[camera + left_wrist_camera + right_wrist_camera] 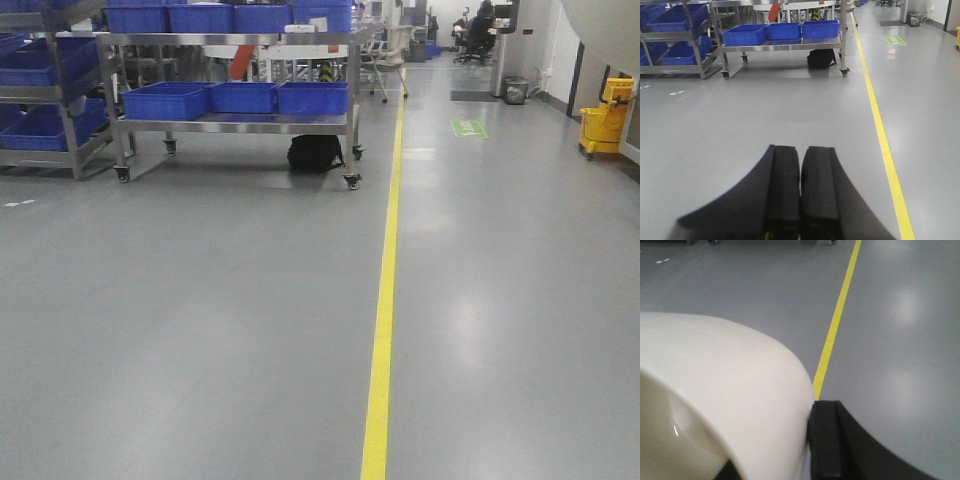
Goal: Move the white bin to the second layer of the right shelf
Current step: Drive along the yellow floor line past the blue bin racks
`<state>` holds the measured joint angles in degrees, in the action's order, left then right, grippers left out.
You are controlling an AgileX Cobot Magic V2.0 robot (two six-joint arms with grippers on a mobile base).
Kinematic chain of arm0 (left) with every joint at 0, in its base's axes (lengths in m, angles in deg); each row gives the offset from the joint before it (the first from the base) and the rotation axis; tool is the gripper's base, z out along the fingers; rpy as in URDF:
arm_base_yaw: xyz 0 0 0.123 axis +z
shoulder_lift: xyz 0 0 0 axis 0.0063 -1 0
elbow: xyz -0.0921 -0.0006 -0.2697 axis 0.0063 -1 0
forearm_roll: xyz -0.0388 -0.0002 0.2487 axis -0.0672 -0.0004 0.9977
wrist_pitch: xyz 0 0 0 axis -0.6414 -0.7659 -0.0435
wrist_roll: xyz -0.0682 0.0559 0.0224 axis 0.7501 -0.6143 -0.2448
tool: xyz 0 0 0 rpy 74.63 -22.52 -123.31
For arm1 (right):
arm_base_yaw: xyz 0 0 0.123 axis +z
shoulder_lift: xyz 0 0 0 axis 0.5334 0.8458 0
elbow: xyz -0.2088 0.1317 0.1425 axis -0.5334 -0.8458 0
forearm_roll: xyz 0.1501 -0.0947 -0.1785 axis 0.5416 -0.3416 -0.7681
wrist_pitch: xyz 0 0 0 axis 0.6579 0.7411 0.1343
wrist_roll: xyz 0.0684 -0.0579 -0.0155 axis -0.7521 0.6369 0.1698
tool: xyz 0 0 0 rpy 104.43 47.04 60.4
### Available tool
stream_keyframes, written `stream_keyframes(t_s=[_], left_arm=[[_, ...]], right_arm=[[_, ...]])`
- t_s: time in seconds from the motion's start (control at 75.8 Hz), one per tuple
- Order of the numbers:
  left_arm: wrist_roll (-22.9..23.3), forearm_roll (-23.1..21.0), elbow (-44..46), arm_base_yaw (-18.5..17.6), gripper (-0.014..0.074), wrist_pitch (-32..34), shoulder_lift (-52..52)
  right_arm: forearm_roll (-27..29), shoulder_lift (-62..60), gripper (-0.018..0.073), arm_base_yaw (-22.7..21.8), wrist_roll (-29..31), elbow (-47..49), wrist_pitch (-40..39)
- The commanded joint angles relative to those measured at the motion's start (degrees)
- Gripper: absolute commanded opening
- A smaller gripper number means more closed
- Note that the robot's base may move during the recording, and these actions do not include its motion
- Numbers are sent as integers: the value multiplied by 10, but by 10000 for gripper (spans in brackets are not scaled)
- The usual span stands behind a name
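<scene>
Hanging above the grey floor (pixel 900 340), the white bin (pixel 725 385) is clamped by its wall in the right gripper (pixel 782 460). The left gripper (pixel 800 192) is pressed together, empty. Pickup looks done. Carrying it to the shelf's 2nd layer, which I cannot pick out here, is left.

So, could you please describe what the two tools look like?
The left tool has two matte black rectangular pads on curved black fingers, with a faint yellow mark near its base. The right tool shows one matching black pad.
</scene>
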<state>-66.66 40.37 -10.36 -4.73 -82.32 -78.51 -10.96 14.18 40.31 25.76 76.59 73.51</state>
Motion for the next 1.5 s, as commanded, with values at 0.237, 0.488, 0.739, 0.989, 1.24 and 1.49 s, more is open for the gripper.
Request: stream_keyframes(t_s=[0.237, 0.488, 0.739, 0.989, 1.24, 1.49], left_arm=[[3, 0, -21, -1, 85, 50, 8], [3, 0, -21, -1, 85, 50, 8], [3, 0, -21, -1, 85, 50, 8], [3, 0, -21, -1, 85, 50, 8], [3, 0, -21, -1, 85, 50, 8], [3, 0, -21, -1, 85, 50, 8]], right_arm=[[-2, 0, 55, -4, 4, 17, -57], [-2, 0, 55, -4, 4, 17, -57], [-2, 0, 55, -4, 4, 17, -57], [-2, 0, 55, -4, 4, 17, -57], [-2, 0, 55, -4, 4, 17, -57], [-2, 0, 55, -4, 4, 17, -57]])
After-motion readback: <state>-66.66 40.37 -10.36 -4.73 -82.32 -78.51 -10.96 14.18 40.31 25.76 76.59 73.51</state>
